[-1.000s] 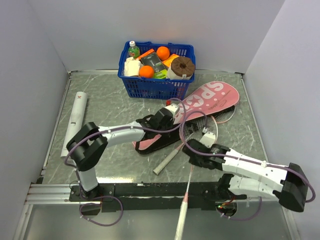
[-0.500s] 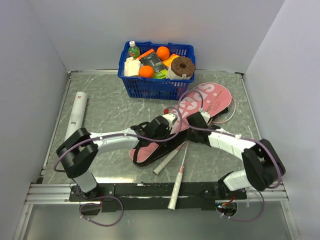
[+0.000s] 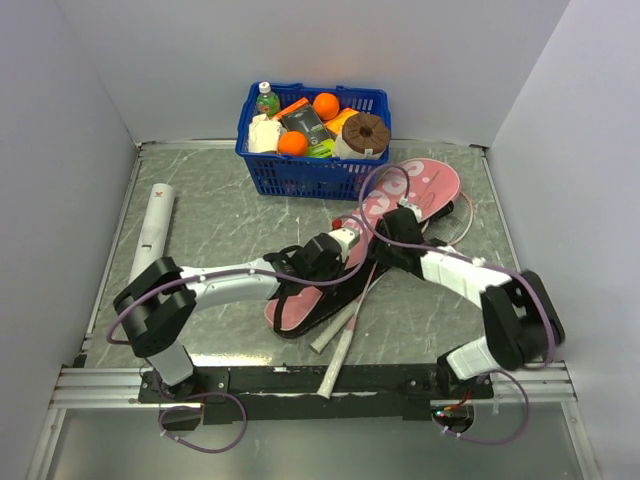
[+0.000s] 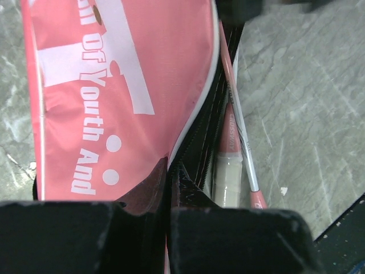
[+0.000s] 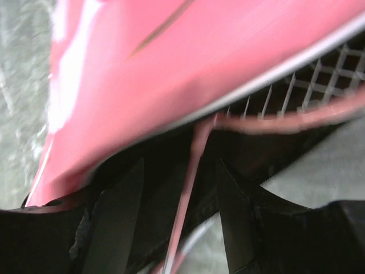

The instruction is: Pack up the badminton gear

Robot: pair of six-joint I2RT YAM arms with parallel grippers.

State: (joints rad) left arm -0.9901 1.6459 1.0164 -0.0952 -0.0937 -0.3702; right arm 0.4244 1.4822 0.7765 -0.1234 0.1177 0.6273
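The pink "SPORT" cover [image 3: 405, 195] lies slantwise across the middle of the table. My left gripper [image 3: 337, 248] is shut on its black-trimmed open edge [image 4: 169, 171], beside the words on the pink cloth [image 4: 114, 85]. Two rackets lie partly inside the cover, and their white-pink handles [image 3: 336, 358] stick out toward the near edge. My right gripper [image 3: 387, 243] is open, with a thin pink racket shaft [image 5: 188, 194] running loose between its fingers. The racket's strings [image 5: 302, 91] show under the cover's lip [image 5: 171, 68]. A long white tube [image 3: 150, 235] rests at the far left.
A blue basket [image 3: 300, 175] full of groceries stands at the back, just behind the cover's head. Grey walls close in the table on three sides. The arms' mounting rail [image 3: 300, 380] runs along the near edge, under the handles' ends.
My right arm swung from the near right up to the cover, bringing a racket with it. Its jaws then opened off the shaft. The cover's head shifted only a little.
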